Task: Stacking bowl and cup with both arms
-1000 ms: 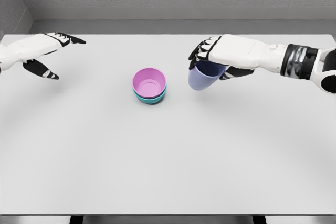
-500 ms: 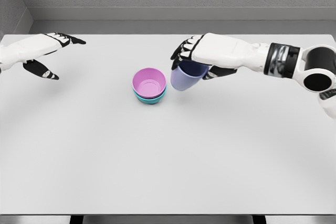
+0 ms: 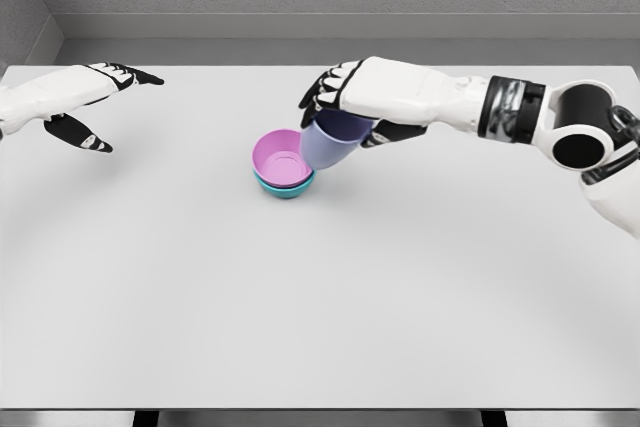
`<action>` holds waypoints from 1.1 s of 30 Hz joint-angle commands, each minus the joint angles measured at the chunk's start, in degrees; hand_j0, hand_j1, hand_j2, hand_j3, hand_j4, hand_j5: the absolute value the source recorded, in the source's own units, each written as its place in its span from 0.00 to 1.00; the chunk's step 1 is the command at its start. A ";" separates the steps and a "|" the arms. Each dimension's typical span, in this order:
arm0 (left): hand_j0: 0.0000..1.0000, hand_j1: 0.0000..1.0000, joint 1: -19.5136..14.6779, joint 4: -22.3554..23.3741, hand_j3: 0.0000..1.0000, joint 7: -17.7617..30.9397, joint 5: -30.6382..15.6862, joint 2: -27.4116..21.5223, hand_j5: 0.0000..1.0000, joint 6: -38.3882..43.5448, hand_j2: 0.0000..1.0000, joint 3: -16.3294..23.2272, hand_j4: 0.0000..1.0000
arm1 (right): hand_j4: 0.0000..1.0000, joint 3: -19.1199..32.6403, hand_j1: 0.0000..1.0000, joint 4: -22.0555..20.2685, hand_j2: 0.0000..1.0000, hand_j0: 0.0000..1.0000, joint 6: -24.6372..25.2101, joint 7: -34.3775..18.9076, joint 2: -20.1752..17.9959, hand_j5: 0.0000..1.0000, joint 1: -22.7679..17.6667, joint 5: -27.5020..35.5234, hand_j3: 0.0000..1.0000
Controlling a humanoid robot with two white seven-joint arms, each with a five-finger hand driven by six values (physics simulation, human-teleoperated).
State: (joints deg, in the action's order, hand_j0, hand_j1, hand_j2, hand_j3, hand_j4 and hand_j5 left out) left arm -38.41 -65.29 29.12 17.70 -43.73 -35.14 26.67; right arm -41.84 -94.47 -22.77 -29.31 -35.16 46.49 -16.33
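Right hand [image 3: 352, 99] gripping lavender cup [image 3: 328, 143] from above, held over the bowl stack's right rim.

Fingers curl round the cup's upper rim; the cup is smooth, tapered and tilted, base toward the bowls. Just below-left of the hand: glossy pink bowl [image 3: 281, 159] nested in teal bowl [image 3: 285, 188], both round, on the matte white table [image 3: 320, 297]. Far across to the left, left hand [image 3: 82, 97] hovers with fingers spread, holding nothing.
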 commanded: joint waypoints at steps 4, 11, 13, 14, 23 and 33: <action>1.00 1.00 0.00 -0.01 1.00 -0.03 -0.38 -0.04 1.00 0.14 1.00 -0.04 1.00 | 0.60 -0.87 0.60 0.52 0.60 0.60 2.90 0.04 1.58 0.60 0.18 0.24 0.60; 1.00 1.00 0.00 -0.01 1.00 -0.03 -0.38 -0.04 1.00 0.14 1.00 -0.04 1.00 | 0.60 -1.93 0.60 1.30 0.60 0.60 3.43 0.04 3.26 0.60 0.70 0.24 0.60; 1.00 1.00 0.00 -0.01 1.00 -0.03 -0.38 -0.04 1.00 0.14 1.00 -0.04 1.00 | 0.60 -2.02 0.60 1.75 0.60 0.60 3.43 0.04 3.70 0.60 0.97 0.16 0.60; 1.00 1.00 0.00 -0.01 1.00 -0.03 -0.38 -0.04 1.00 0.14 1.00 -0.04 1.00 | 0.60 -2.10 0.60 1.83 0.60 0.60 3.43 0.04 3.70 0.60 0.97 0.16 0.60; 1.00 1.00 0.00 -0.01 1.00 -0.03 -0.38 -0.04 1.00 0.14 1.00 -0.04 1.00 | 0.60 -2.90 0.60 4.73 0.60 0.60 3.78 0.04 5.28 0.60 1.85 0.16 0.60; 1.00 1.00 0.00 -0.01 1.00 -0.03 -0.38 -0.04 1.00 0.14 1.00 -0.04 1.00 | 0.60 -4.65 0.60 7.72 0.60 0.60 4.66 0.04 7.39 0.60 3.08 0.07 0.60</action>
State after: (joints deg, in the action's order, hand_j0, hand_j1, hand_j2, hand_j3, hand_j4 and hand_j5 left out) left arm -38.41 -65.30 29.12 17.70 -43.72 -35.14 26.68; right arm -46.05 -87.57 -18.26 -29.29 -28.08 49.57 -16.53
